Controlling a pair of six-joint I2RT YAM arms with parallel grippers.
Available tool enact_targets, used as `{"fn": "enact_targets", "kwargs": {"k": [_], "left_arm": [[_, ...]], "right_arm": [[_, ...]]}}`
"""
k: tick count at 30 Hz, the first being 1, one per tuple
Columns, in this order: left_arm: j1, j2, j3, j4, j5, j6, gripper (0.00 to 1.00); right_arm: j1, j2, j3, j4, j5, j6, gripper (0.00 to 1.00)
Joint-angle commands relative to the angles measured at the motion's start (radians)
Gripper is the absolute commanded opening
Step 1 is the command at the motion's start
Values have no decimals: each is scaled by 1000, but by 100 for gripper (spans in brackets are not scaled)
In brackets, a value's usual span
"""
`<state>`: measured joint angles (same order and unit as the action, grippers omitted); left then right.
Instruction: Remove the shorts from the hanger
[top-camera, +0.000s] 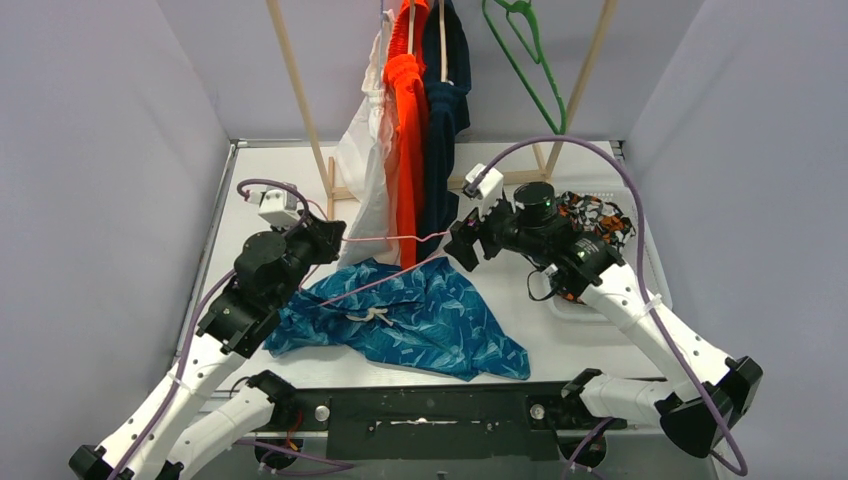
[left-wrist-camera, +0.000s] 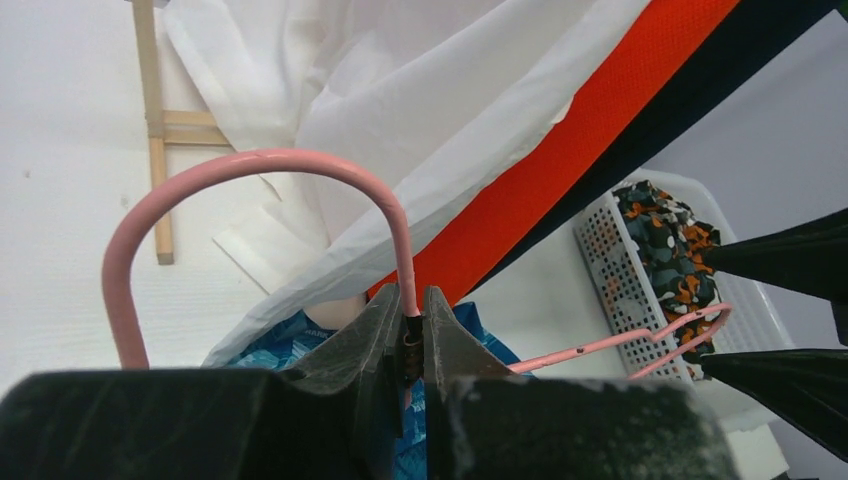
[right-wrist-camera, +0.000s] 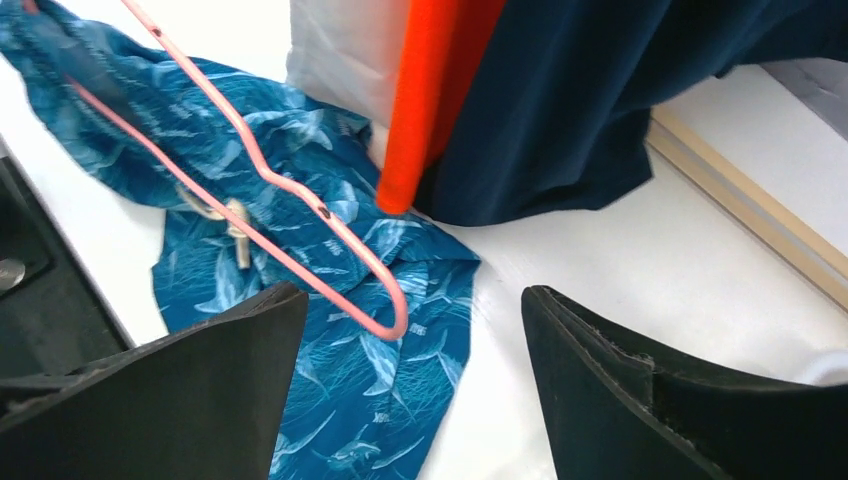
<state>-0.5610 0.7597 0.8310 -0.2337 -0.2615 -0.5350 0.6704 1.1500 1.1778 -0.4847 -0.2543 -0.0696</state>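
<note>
Now left tool (left-wrist-camera: 410, 322) clamped on pink hanger (left-wrist-camera: 250, 160) neck, under hook. Right tool (right-wrist-camera: 412, 300) apart, beside hanger's far end. Blue shorts (top-camera: 420, 320) still hang on one end of hanger, the rest lying on worktop (top-camera: 575, 345). Best draw hanger's end out of shorts first, minding drawstring (top-camera: 375, 315).

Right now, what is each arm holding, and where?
Left gripper grips the pink hanger at the base of its hook; right gripper is open, holding nothing.

Pale lavender walls (top-camera: 100, 150) enclosing white tabletop (top-camera: 570, 345) left, right, far. Wooden rack (top-camera: 302, 100) standing far centre. Black mounting strip (top-camera: 430, 415) running along near edge. Even light falling.
</note>
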Motion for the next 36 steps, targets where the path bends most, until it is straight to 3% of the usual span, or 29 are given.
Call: {"fn": "enact_targets", "kwargs": {"k": [1, 4, 7, 13, 18, 23, 24, 25, 29, 31, 34, 35, 36], "left_arm": [[3, 1, 18, 95, 80, 27, 0], [3, 0, 12, 99, 91, 28, 0], [3, 1, 4, 110, 97, 22, 0], [3, 11, 4, 111, 88, 6, 0], [4, -1, -6, 111, 80, 3, 0], [5, -8, -6, 106, 82, 8, 0], [4, -8, -5, 102, 83, 10, 0], [4, -8, -3, 97, 83, 10, 0], [4, -26, -9, 95, 86, 12, 0], [4, -35, -23, 101, 70, 8, 0], [5, -43, -39, 121, 77, -5, 0], [4, -43, -42, 131, 104, 0, 1], [5, -41, -39, 143, 151, 18, 17]], "right_arm": [[-144, -2, 42, 51, -374, -21, 81], [-232, -2, 40, 33, -577, -23, 81], [-232, 7, 41, -25, -643, -71, 78], [-230, 53, 78, -75, -592, -68, 69], [-179, 110, 134, -74, -581, -32, 49], [-117, 178, 178, -149, -576, -96, 37], [-115, 181, 182, -154, -578, -104, 28], [-118, 178, 182, -159, -578, -111, 24], [-130, 163, 166, -176, -562, -126, 16], [-130, 148, 168, -183, -513, -124, 2], [-141, 101, 151, -175, -445, -99, 0], [-140, 75, 148, -179, -441, -92, 0], [-139, 58, 149, -188, -446, -95, 0]]}}
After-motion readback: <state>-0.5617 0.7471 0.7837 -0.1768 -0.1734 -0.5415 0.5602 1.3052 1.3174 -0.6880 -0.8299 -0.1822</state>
